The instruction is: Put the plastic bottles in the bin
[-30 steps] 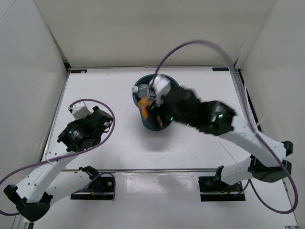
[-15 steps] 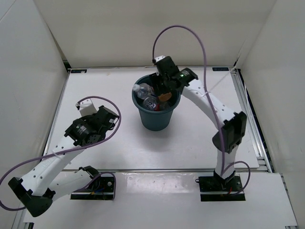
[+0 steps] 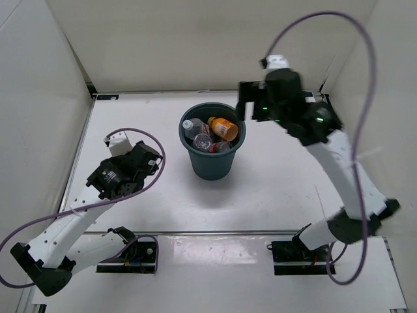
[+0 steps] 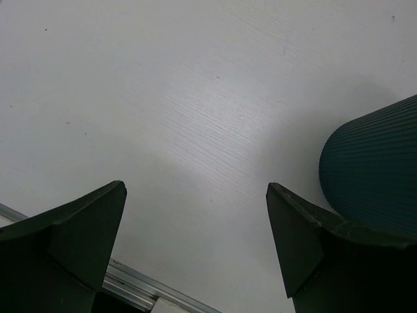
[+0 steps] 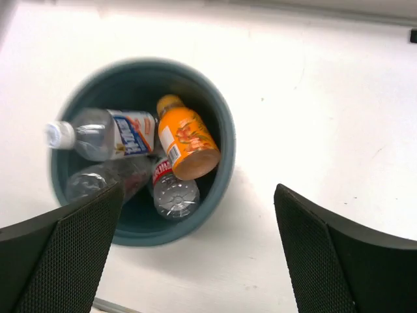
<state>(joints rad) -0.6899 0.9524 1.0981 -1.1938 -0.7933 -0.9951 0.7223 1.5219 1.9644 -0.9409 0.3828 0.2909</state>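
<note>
"Beneath the left wrist, what shows?"

"The left gripper (image 4: 195, 188), its jaws wide apart and holding nothing, over the bare white table (image 4: 195, 85). The bin (image 4: 374, 169) shows a ribbed teal wall near the right finger; whether they touch, I cannot tell."

"And from the right wrist?"

"The right gripper (image 5: 195, 195) looks down with its jaws spread and empty. The bin stands upright below it with the plastic bottles inside: an orange bottle (image 5: 189, 140), a white-capped clear bottle (image 5: 104, 134), a red-labelled bottle (image 5: 172, 189) base up, and another clear bottle (image 5: 98, 179) half hidden — beyond those I cannot count."

"From above?"

"The bin sits toward the far edge, midway between the left and right edges. The left gripper is toward the left edge, well apart from it — the right one hangs raised toward the far right corner, off to the bin's right."
</note>
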